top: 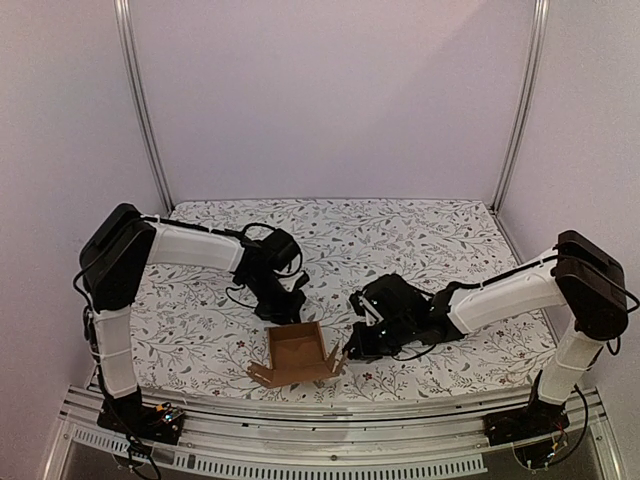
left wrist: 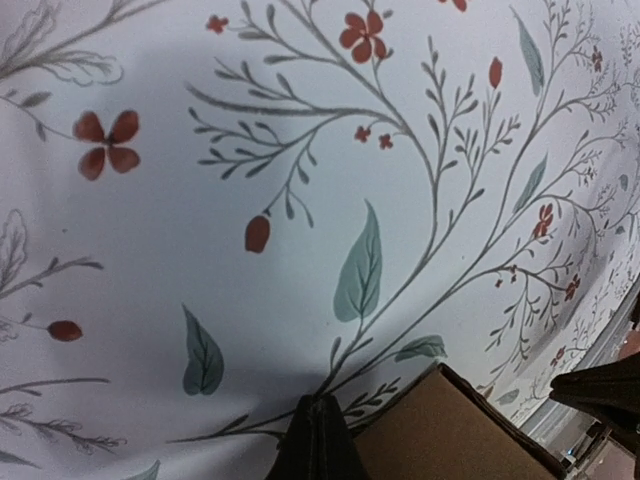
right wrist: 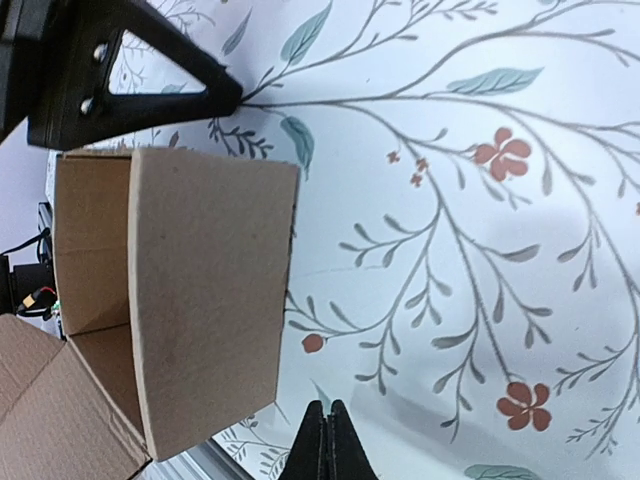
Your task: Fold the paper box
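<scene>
Half-formed box [top: 297, 352] sits nr front edge of bench [top: 420, 225], walls up, top open. L end effector [top: 287, 312] at far wall, R end effector [top: 352, 350] beside right wall; both pinched together, empty, prob. to nudge flaps.

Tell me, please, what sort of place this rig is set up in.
Probably an enclosed robotics test booth: plain walls framed by aluminium posts, the left arm and right arm bolted to a metal rail, and a partly folded paper box on a floral tablecloth.
</scene>
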